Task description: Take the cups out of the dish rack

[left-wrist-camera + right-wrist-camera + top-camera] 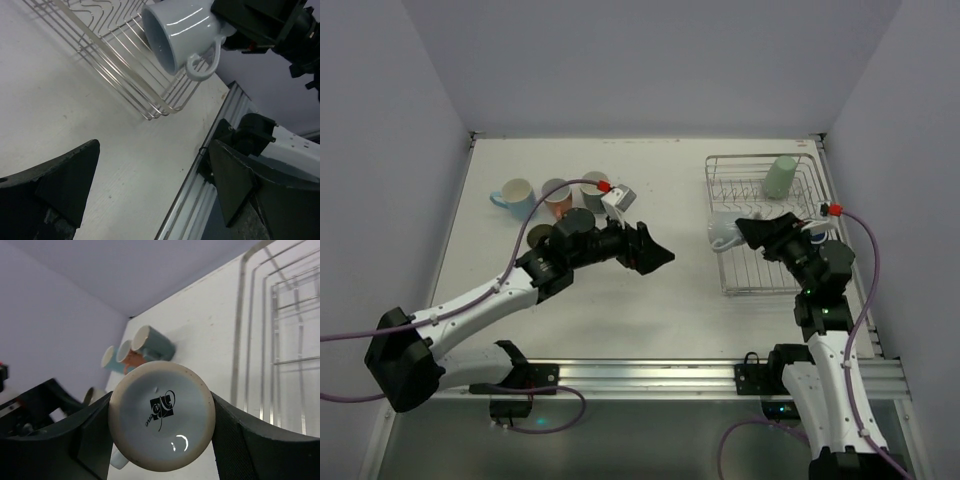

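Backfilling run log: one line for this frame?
right hand: shut on white mug, lifted over dish rack edge | left hand: open, mid-table, facing it | green mug: in rack | unloaded mugs: far-left

White glazed ceramic mug (180, 35): glossy, sharp highlights. Its underside is glazed too, with the foot ring bare, matt and buff. Silver metal wire dish rack (125, 80): smooth, bright bars. White tabletop (75, 110): matt, lightly speckled and scuffed. Left gripper (154, 147): black plastic fingers (65, 185), matt, faintly grainy. Aluminium rail (650, 372): dull brushed sheen.
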{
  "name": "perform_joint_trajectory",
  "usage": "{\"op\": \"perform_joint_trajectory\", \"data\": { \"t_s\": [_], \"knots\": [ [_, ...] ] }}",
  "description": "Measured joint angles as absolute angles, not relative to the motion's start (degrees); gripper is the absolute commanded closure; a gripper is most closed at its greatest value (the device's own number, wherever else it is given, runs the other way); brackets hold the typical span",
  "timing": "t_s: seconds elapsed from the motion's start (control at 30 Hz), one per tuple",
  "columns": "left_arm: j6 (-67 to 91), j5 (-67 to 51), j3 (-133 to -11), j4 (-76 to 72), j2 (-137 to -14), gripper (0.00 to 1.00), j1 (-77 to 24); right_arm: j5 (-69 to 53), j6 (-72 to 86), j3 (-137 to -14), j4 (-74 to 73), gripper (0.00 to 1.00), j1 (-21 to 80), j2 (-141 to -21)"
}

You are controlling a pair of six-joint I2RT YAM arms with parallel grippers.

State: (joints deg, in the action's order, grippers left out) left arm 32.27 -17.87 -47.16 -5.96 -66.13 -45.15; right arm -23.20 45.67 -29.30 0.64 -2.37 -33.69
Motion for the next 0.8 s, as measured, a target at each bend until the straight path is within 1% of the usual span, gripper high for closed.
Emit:
{"op": "perform_joint_trajectory", "data": {
  "t_s": [0.2, 0.37, 0.47, 0.5, 0.57, 0.6, 0.67, 0.7, 0.77, 0.8],
  "knots": [
    [40.6, -20.9, -47.2, -17.7, -73.0, 0.08, -45.1, -35.5, 53.9, -23.7, 15.7, 0.94, -1.1, -33.8],
    [47.0, -23.6, -47.1, -26.7, -76.5, 0.15, -45.1, -40.0, 58.1, -21.6, 24.3, 0.94, 1.7, -34.3],
    [50.6, -25.6, -47.0, -32.8, -78.2, 0.23, -45.1, -40.9, 59.8, -20.2, 28.3, 0.94, 5.1, -35.6],
    [51.3, -25.7, -46.9, -33.5, -78.4, 0.28, -45.1, -40.9, 60.0, -20.0, 28.9, 0.94, 6.3, -36.1],
    [53.5, -26.9, -46.0, -36.9, -79.0, 0.36, -44.9, -39.9, 60.5, -19.9, 30.4, 0.94, 8.7, -37.5],
    [54.4, -27.6, -45.7, -38.3, -79.2, 0.43, -45.1, -39.8, 60.7, -19.8, 31.1, 0.94, 10.0, -38.1],
    [56.0, -28.6, -44.9, -40.4, -79.2, 0.51, -45.1, -38.7, 61.4, -19.5, 33.4, 0.93, 12.0, -39.3],
    [56.6, -28.9, -44.5, -41.5, -79.2, 0.58, -45.1, -38.4, 61.8, -19.4, 34.7, 0.93, 12.7, -39.9],
    [58.0, -29.6, -43.8, -43.5, -79.2, 0.64, -45.1, -38.0, 62.6, -19.0, 37.1, 0.93, 13.4, -41.2],
    [58.5, -29.6, -43.6, -44.5, -79.2, 0.77, -45.0, -37.7, 63.1, -18.8, 38.3, 0.92, 13.7, -41.9]
  ]
}}
